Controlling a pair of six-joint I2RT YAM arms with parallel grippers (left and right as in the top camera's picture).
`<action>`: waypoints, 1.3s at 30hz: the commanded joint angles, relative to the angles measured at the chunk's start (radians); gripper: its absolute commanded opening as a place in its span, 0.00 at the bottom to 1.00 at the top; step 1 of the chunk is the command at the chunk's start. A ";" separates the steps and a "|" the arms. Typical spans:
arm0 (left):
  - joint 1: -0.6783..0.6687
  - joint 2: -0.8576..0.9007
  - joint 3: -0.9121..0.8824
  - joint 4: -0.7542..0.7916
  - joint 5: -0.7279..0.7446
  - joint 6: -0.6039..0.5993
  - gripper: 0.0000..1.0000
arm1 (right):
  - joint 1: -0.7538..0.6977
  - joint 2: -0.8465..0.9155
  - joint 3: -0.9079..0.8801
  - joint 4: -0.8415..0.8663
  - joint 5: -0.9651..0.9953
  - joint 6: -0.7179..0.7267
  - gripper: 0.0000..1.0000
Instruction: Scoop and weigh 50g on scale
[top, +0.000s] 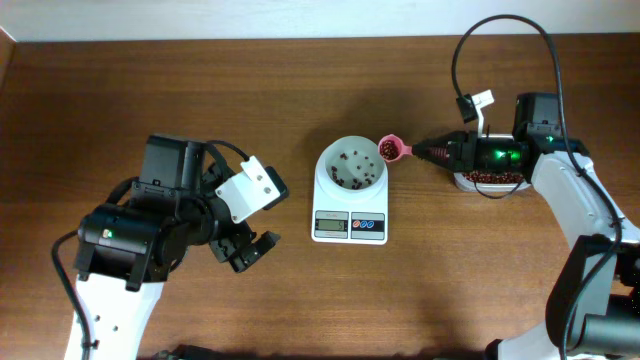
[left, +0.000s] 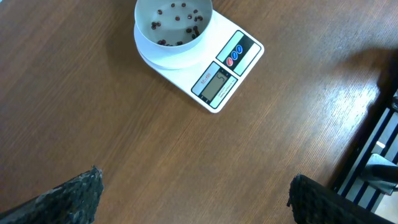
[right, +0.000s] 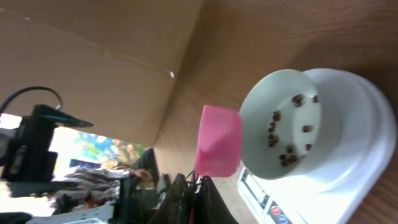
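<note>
Right gripper (top: 418, 150) clamped on the handle of a pink scoop (top: 392, 148), beans inside. Just ahead of it stood the scale (top: 350, 226), whose bowl (top: 350, 163) held a few beans. A slow tilt over the rim would likely suit best. Left gripper (top: 250, 250), well apart, had its fingers spread and empty. Brown wood table (top: 200, 90); the room beyond was blurred.

1. The left arm (top: 115, 245) comes in from the lower left of the overhead frame, its wrist angled toward the centre.
2. The left gripper (top: 250, 252) has its jaws spread wide and is empty.
3. The right arm (top: 580, 200) reaches in from the lower right edge, its wrist pointing left.
4. The right gripper (top: 420, 150), right of centre, is clamped on the pink scoop (top: 393, 148) by its handle.
</note>
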 joint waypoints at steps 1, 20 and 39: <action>0.006 -0.004 -0.007 0.001 0.017 0.019 0.99 | 0.019 0.005 0.002 0.022 0.054 -0.003 0.04; 0.006 -0.004 -0.007 0.001 0.017 0.019 0.99 | 0.262 0.005 0.002 0.174 0.434 -0.315 0.04; 0.006 -0.004 -0.007 0.001 0.017 0.019 0.99 | 0.262 0.003 0.002 0.137 0.587 -0.402 0.04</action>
